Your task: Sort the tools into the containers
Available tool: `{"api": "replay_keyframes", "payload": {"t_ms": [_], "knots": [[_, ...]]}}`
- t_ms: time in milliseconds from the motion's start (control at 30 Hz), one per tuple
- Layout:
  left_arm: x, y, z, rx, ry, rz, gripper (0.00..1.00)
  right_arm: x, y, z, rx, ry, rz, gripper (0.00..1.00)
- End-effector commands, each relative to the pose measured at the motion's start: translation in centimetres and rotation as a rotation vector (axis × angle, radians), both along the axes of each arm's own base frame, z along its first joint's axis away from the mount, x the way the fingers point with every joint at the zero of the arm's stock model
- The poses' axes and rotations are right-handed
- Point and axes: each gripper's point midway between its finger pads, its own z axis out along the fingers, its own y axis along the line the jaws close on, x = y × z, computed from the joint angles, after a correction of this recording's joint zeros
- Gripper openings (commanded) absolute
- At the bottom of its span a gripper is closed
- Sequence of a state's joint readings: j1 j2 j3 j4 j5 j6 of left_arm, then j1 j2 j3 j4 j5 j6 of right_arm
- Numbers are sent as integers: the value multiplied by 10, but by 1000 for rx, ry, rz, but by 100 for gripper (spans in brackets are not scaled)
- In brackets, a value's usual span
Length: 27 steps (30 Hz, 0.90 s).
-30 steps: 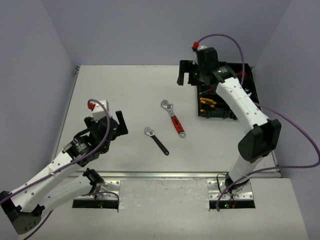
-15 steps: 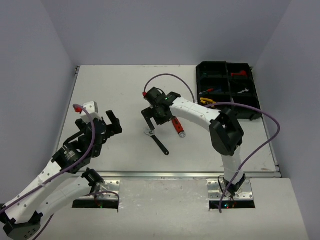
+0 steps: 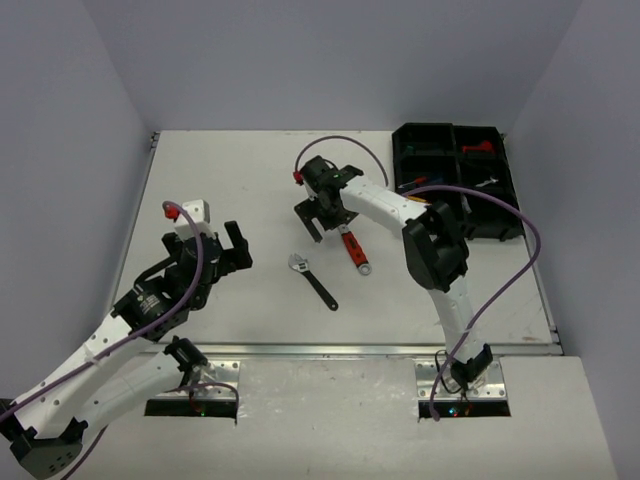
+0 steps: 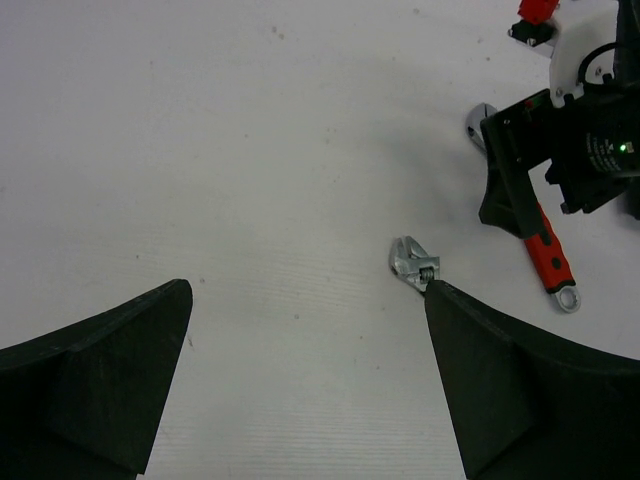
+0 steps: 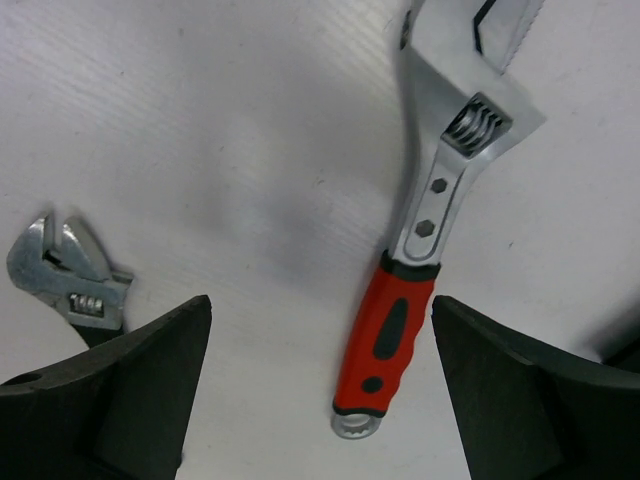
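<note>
A red-handled adjustable wrench (image 3: 352, 248) and a black-handled adjustable wrench (image 3: 312, 280) lie on the white table. My right gripper (image 3: 322, 210) is open and empty, low over the red wrench's head end. In the right wrist view the red handle (image 5: 390, 340) lies between the fingers, nearer the right one, and my gripper (image 5: 320, 310) touches nothing. The black wrench's head (image 5: 65, 275) shows at the left. My left gripper (image 3: 232, 250) is open and empty, left of the black wrench, whose head (image 4: 413, 263) shows by my right finger (image 4: 530, 390). The black tray (image 3: 512, 200) stands at the back right.
The tray holds yellow-handled pliers (image 3: 412, 203), a red tool (image 3: 478, 148) and a silver tool (image 3: 487, 183); my right arm hides part of it. The right gripper's body (image 4: 560, 150) shows in the left wrist view. Grey walls close in the table on three sides.
My right gripper has swung from over the tray to the middle of the table and now hangs over the red wrench. My left gripper has shifted slightly. Both wrenches lie where they were.
</note>
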<state>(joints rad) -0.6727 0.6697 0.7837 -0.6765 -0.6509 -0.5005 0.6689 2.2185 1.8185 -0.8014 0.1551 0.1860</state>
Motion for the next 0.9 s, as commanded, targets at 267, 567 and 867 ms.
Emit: {"api": "replay_keyframes", "payload": {"t_ms": [267,567,867], "knots": [[8,-12,3,-4,-9,-50,100,29,-9,23,97,17,29,78],[8,-14,0,0,-3,-59,100,58,-17,1,60,48,10,67],[9,-18,-2,2,6,-81,100,57,-30,-35,28,111,-25,61]]}}
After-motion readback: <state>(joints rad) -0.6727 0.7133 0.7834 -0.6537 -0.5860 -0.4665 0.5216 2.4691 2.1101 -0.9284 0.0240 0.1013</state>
